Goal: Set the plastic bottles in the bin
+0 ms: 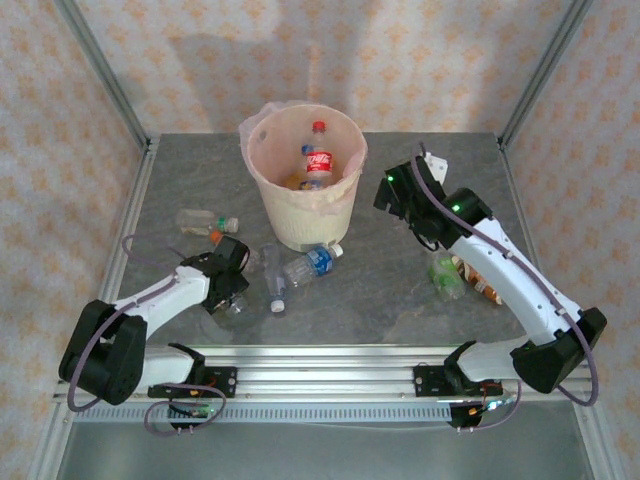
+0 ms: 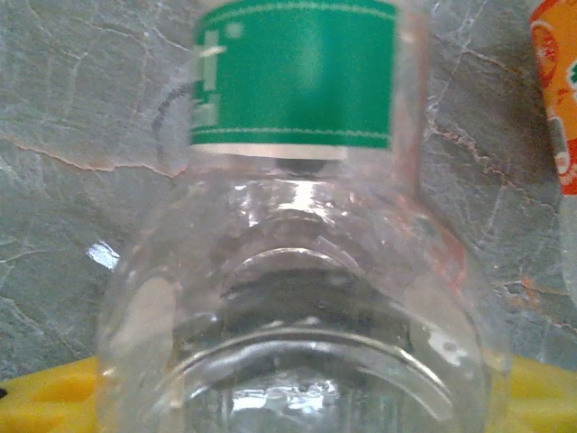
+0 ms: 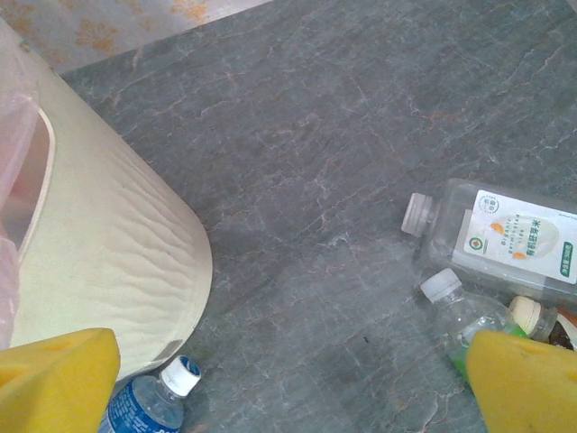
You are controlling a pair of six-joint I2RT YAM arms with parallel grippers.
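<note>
Task status: partly done. The bin (image 1: pixel 300 215) holds a red-labelled bottle (image 1: pixel 318 160). Several plastic bottles (image 1: pixel 312 264) lie on the table (image 1: pixel 380 300). The left gripper (image 1: pixel 232 298) straddles a green-labelled bottle (image 2: pixel 297 81); whether it is clamped cannot be told. The right gripper (image 3: pixel 288 383) stands released and empty beside the bin.
</note>
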